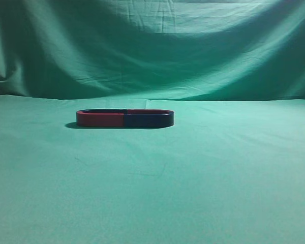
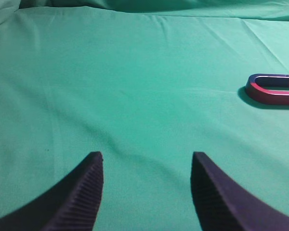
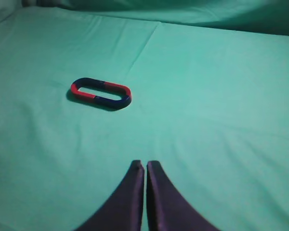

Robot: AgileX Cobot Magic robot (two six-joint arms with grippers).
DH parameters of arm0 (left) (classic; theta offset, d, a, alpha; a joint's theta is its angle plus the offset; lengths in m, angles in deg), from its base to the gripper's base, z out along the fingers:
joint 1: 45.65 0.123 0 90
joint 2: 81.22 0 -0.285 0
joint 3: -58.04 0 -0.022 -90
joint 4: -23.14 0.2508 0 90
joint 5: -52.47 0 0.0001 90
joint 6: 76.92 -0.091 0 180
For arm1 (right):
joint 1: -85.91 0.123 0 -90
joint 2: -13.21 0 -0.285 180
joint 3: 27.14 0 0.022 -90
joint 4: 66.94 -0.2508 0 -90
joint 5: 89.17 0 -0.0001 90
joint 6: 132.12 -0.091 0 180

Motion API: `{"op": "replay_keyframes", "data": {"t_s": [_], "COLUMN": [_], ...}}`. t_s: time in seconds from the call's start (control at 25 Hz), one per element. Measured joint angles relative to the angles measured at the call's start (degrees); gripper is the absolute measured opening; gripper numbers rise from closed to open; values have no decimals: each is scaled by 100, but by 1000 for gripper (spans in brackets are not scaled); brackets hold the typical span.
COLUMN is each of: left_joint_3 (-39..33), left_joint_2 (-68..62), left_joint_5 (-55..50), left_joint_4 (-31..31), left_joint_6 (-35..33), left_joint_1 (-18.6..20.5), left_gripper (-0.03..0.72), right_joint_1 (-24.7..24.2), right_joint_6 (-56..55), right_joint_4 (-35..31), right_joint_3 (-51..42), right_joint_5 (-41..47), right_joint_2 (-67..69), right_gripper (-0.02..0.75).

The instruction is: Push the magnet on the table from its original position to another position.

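You are at the approach step: the magnet (image 3: 100, 93) lies untouched mid-surface (image 1: 203, 178), the right end effector (image 3: 145, 166) pressed together, the left end effector (image 2: 147, 159) spread apart, so the closed tip must reach its side.

Open green cloth-covered table (image 1: 152, 193) all round the flat red-and-blue oval ring magnet (image 1: 125, 118), the only obstacle out there. From the right wrist view it lies at eleven o'clock, bare cloth between; from the left, at two o'clock.
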Motion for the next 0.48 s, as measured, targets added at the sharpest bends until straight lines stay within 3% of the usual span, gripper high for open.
{"op": "replay_keyframes", "data": {"t_s": [0.2,0.48], "left_joint_3": [0,0], "left_joint_2": [0,0], "left_joint_5": [0,0], "left_joint_4": [0,0], "left_joint_6": [0,0], "left_joint_1": [0,0], "left_gripper": [372,372], "right_joint_1": [-256,-1130], "right_joint_6": [107,117], "right_joint_4": [171,452], "right_joint_3": [-1181,-3136], "right_joint_5": [-1354,-3577], "right_joint_2": [-595,-1622], "right_gripper": [0,0]}}
